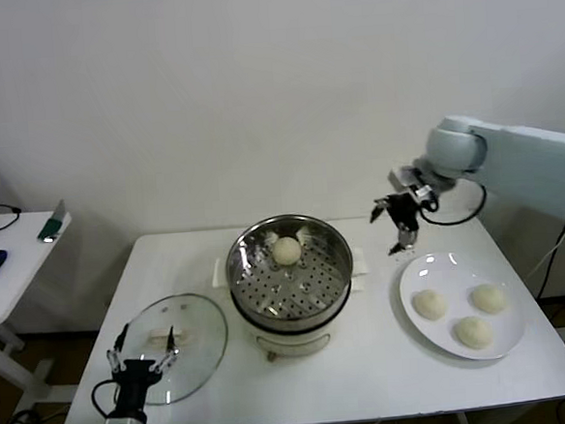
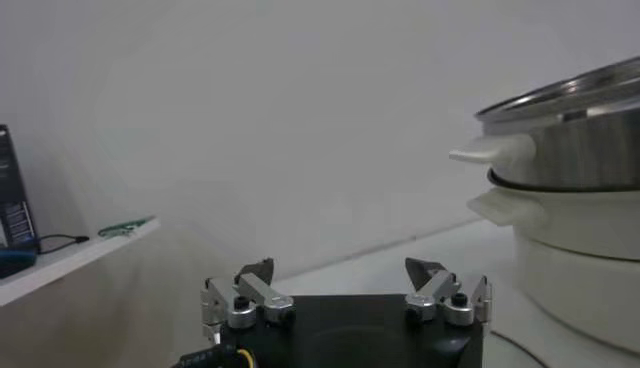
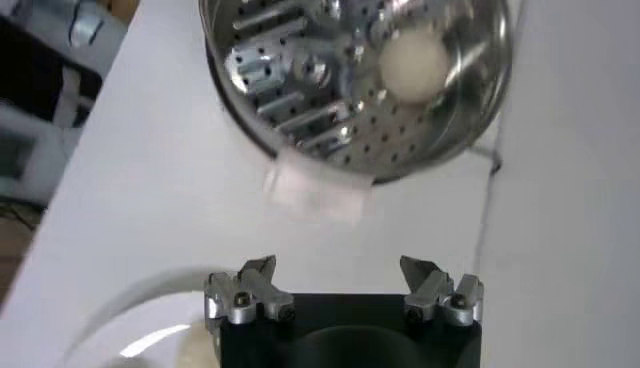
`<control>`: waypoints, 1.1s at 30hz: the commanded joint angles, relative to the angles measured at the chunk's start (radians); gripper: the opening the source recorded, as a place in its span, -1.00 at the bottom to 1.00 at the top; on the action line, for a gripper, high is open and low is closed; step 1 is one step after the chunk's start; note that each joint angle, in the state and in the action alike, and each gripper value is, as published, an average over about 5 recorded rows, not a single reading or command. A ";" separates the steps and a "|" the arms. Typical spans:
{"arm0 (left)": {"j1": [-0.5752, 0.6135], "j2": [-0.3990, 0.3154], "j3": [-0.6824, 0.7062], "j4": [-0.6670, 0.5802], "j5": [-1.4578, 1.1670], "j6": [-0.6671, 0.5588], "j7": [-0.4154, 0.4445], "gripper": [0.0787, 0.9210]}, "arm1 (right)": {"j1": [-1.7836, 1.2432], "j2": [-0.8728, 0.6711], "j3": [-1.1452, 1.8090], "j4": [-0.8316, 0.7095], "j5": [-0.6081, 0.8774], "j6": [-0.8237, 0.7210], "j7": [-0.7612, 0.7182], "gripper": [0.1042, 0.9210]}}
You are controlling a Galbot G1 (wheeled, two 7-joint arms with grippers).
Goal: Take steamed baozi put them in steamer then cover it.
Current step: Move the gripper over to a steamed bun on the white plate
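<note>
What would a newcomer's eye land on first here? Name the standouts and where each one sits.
The shiny steamer at the table's centre draws the eye, uncovered, with one baozi on its perforated tray toward the back. To its right, a white plate holds three more baozi, and the right gripper hangs open above the plate's far edge. The glass cover lies left of the steamer, by the open left gripper.

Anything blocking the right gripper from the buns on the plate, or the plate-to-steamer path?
Nothing visible. The right gripper, open, hangs over the plate's far edge; three buns lie uncovered. The table between plate and steamer is bare, the steamer is uncovered with one bun inside, and the lid lies beyond it, by the left gripper.
</note>
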 commanded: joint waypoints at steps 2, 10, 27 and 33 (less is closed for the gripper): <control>0.002 -0.006 -0.002 0.004 0.004 0.001 -0.006 0.77 | -0.329 -0.079 0.228 -0.120 -0.172 -0.087 -0.022 0.76; -0.008 -0.022 0.002 -0.010 0.017 0.023 -0.017 0.77 | -0.445 -0.063 0.326 -0.159 -0.271 -0.069 -0.015 0.76; 0.001 -0.031 -0.001 0.001 0.030 0.018 -0.021 0.77 | -0.540 -0.010 0.402 -0.247 -0.328 -0.043 -0.013 0.76; -0.002 -0.032 0.000 0.010 0.037 0.015 -0.023 0.77 | -0.558 0.002 0.414 -0.259 -0.330 -0.040 -0.011 0.76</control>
